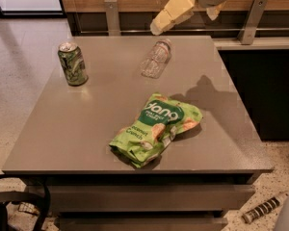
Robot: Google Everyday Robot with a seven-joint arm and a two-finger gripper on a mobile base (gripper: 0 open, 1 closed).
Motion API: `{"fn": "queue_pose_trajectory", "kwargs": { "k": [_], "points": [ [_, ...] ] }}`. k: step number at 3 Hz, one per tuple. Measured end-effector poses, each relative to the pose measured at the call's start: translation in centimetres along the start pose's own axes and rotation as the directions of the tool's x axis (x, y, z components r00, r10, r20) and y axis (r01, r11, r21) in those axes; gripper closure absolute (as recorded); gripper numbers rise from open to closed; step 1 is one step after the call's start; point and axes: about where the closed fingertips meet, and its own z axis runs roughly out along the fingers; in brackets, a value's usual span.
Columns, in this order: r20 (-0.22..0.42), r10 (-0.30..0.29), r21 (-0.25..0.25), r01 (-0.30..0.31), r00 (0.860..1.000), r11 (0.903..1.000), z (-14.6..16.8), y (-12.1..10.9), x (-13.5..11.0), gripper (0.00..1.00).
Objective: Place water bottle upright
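Note:
The water bottle (156,59) is a small clear ribbed plastic bottle. It lies on its side at the back middle of the grey table (86,129), with its cap pointing toward the far edge. My gripper (184,23) hangs in the air above the table's far edge, just behind and slightly right of the bottle, not touching it. Its fingers are spread apart and hold nothing. One long cream finger (173,11) points down-left toward the bottle.
A green drink can (72,64) stands upright at the back left of the table. A green snack bag (156,129) lies in the front middle. A wood wall with metal rail posts (111,16) runs behind the table. A dark cabinet (260,90) stands to the right.

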Motion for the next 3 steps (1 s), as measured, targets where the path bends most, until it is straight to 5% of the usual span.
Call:
{"fn": "queue_pose_trajectory", "kwargs": {
  "k": [1, 2, 3],
  "points": [
    [-0.005, 0.061, 0.008, -0.061, 0.998, 0.9981, 0.4, -1.5, -0.7, 0.00],
    [-0.044, 0.215, 0.006, -0.215, 0.976, 0.9767, 2.3, -4.0, -1.1, 0.00],
    [-0.095, 0.427, 0.054, -0.424, 0.899, 0.9042, 5.7, -6.9, -1.1, 0.00]
  ]
}}
